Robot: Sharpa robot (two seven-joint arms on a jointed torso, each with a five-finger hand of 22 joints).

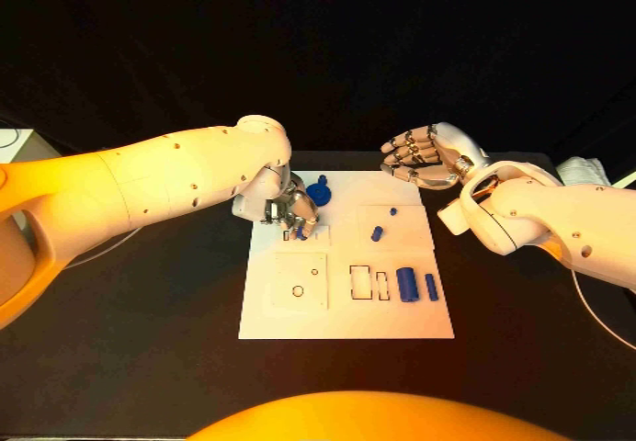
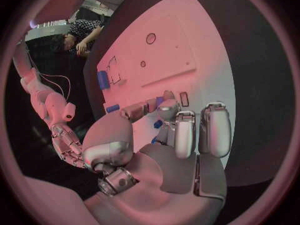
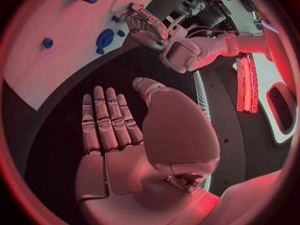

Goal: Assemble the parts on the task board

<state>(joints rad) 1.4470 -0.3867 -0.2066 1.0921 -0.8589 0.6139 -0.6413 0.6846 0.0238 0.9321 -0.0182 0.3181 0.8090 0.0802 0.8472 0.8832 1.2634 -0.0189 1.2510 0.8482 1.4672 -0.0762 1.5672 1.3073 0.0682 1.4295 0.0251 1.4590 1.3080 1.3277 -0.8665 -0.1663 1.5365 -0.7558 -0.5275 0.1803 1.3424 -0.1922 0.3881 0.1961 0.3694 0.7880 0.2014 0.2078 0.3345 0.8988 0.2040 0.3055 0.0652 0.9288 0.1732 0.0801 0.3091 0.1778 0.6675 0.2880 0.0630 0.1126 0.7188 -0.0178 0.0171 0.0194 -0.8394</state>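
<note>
- Several blue parts lie on the white task board at table centre: I see a cylinder toward 3 o'clock, a round gear-like piece toward 11.
- My left hand holds its fingertips over the board's 10 o'clock area beside a small blue piece; whether it grips that piece, I cannot tell.
- My right hand hovers off the board's 1 o'clock corner, fingers spread, holding nothing.

No legible text, label, brand, number or sign appears in any view. The task board carries only outlined rectangles and small circles at centre frame in the head view, with no lettering that can be read beside them. The arms and hands bear no readable markings.
</note>
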